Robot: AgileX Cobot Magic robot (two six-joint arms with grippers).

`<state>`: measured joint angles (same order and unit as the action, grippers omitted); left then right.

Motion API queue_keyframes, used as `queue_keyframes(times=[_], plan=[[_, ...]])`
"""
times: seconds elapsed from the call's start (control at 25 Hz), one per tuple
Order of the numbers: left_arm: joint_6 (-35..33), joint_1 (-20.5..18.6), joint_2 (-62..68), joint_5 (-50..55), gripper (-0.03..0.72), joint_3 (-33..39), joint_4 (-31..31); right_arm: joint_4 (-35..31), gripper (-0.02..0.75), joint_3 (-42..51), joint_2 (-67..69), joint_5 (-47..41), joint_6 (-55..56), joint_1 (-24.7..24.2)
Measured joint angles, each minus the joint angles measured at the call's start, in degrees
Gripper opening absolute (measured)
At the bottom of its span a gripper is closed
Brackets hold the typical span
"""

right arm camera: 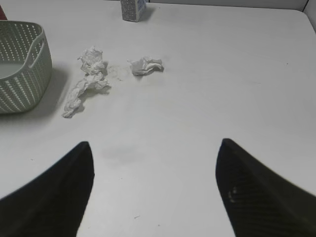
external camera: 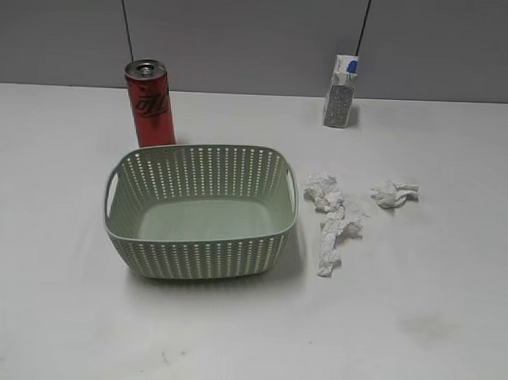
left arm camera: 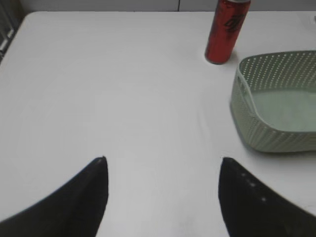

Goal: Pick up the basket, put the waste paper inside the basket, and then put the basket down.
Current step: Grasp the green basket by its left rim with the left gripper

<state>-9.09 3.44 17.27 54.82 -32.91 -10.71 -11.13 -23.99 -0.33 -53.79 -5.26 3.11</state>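
Bare white table (external camera: 232, 339) up front, grey wall behind. Nothing's started: basket (external camera: 201, 213) sits empty at centre, paper (external camera: 337, 214) lies loose at its 3 o'clock. Left gripper (left arm camera: 163, 165) and right gripper (right arm camera: 154, 148) hover spread apart, holding nothing. Can (external camera: 150, 103) at the basket's 11, carton (external camera: 341, 91) at 1.

Open table (external camera: 416, 329) around basket (external camera: 203, 212); red can (external camera: 150, 103) close behind its left rear corner.
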Motion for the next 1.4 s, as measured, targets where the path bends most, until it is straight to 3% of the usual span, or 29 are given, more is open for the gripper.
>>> queue_keyframes(times=[0.24, 0.52, 0.76, 1.04, 1.16, 1.4], plan=[[0.0, 0.11, 18.59, -3.46, 0.531, -5.82, -8.34, 0.0, 0.58, 0.0, 0.0, 0.0, 0.0, 0.0], [0.0, 0.68, 41.76, -4.45, 0.531, -15.39, -9.86, 0.0, 0.58, 0.0, 0.0, 0.0, 0.0, 0.0], [0.97, 9.85, 58.17, -5.17, 0.528, -25.84, -9.25, 0.0, 0.58, 0.0, 0.0, 0.0, 0.0, 0.0], [9.09, 20.27, 76.79, -5.14, 0.522, -35.24, -1.62, 0.0, 0.58, 0.0, 0.0, 0.06, 0.0, 0.0], [12.76, 22.22, 83.63, -5.19, 0.521, -37.55, 0.65, 0.0, 0.58, 0.0, 0.0, 0.06, 0.0, 0.0], [18.01, 22.53, 92.22, -5.06, 0.519, -38.79, 4.13, 0.0, 0.58, 0.0, 0.0, 0.06, 0.0, 0.0]])
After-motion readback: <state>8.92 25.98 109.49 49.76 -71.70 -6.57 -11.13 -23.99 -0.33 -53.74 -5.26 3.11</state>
